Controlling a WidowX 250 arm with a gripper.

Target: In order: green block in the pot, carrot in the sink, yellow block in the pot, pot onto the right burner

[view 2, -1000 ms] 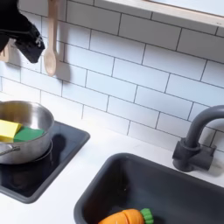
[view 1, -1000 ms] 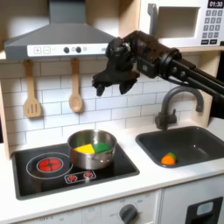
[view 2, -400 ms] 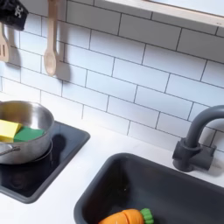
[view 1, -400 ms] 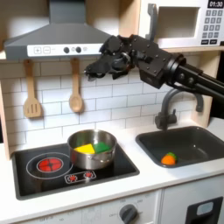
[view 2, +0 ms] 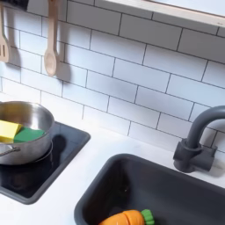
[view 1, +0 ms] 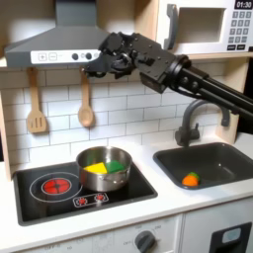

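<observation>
The steel pot stands on the right half of the black cooktop. Inside it lie the yellow block and the green block side by side. The second exterior view shows the pot at its left edge, with the yellow block and the green block in it. The carrot lies in the sink; in the second exterior view the carrot rests at the sink's front. My gripper hangs high by the range hood, far above the pot, too dark to read.
A red-ringed burner glows on the cooktop's left. A spatula and a wooden spoon hang on the tiled wall. The dark faucet curves behind the sink. A microwave sits at the upper right.
My gripper has risen and moved to the first exterior view's left, from above the pot up to the hood, leaving the second exterior view. The pot, blocks and carrot have stayed put.
</observation>
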